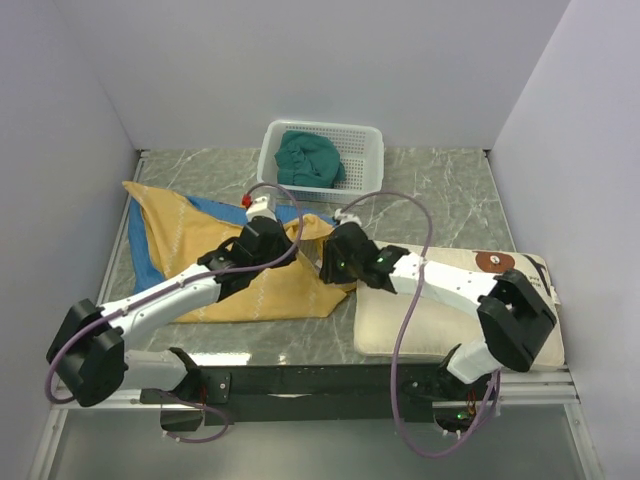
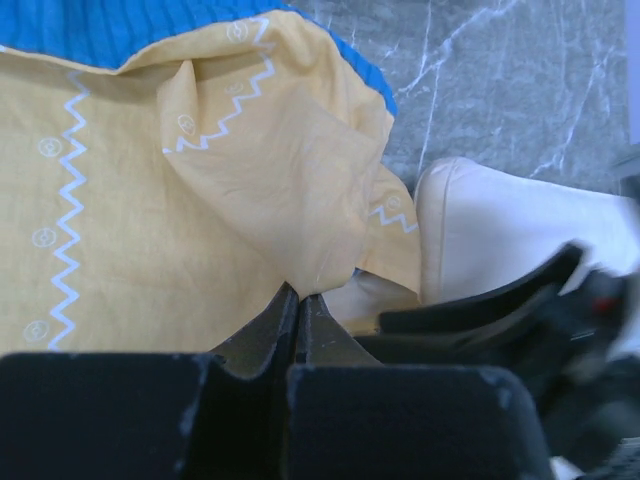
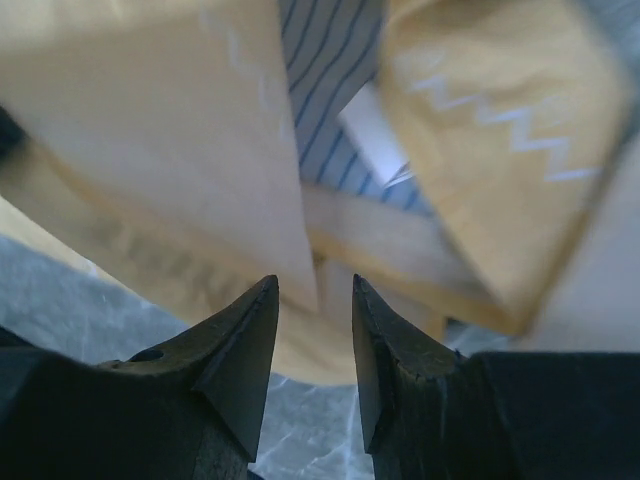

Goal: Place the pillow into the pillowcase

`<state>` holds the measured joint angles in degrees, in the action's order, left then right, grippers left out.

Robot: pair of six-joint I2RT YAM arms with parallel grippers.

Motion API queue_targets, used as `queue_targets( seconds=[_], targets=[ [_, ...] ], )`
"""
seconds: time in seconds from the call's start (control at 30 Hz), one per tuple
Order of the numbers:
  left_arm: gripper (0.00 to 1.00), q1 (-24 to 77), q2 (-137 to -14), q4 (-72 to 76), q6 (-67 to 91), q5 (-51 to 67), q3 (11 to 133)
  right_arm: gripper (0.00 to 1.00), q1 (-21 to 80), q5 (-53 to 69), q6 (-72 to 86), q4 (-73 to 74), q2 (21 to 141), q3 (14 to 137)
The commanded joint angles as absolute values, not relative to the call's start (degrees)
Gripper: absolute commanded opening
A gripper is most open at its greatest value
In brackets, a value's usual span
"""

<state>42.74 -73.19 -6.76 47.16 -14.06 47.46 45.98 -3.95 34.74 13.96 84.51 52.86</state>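
One pinched, one parted at the pillowcase (image 1: 270, 295).
Left gripper (image 2: 297, 302) clamped its fabric; right gripper (image 3: 315, 290) gaped near the pillow (image 1: 440, 335).

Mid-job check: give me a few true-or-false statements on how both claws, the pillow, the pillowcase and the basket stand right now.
1. The left claw is shut on a fold of the mustard-yellow fabric pillowcase. True.
2. The right claw is clamped shut. False: its jaws stand apart, with the yellow fabric's edge just ahead of the tips.
3. The cream-white soft rectangular pillow is fully inside the pillowcase. False: it lies mostly bare on the grey marble table, under the right arm.
4. The crumpled teal cloth sits in the white plastic lattice basket at the far edge. True.
5. In the top view the pillow lies left of the pillowcase. False: it lies to its right.
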Motion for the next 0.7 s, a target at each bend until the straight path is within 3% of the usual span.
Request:
queue_targets(
  seconds=[0.0,0.27,0.43,0.53,0.67],
  targets=[
    [0.01,40.96,-67.86,-9.66,45.88,-12.22,48.87,0.43,51.49,-4.14,37.27,7.30,88.32,52.56],
    [0.01,35.60,-60.91,-16.78,42.90,-13.80,55.71,0.43,65.81,-2.02,37.97,6.68,86.40,57.65],
    [0.01,32.61,-61.35,-18.81,41.49,-12.92,59.85,0.45,67.85,-2.27,38.41,5.45,85.16,57.66],
    [0.01,32.61,-61.09,-18.20,42.01,-10.20,57.85,0.53,67.76,-6.39,37.62,10.00,86.04,58.88],
    [0.01,32.61,-59.24,-15.91,44.20,-8.18,51.17,0.71,66.36,-9.84,36.21,11.87,83.94,58.54]
  ],
)
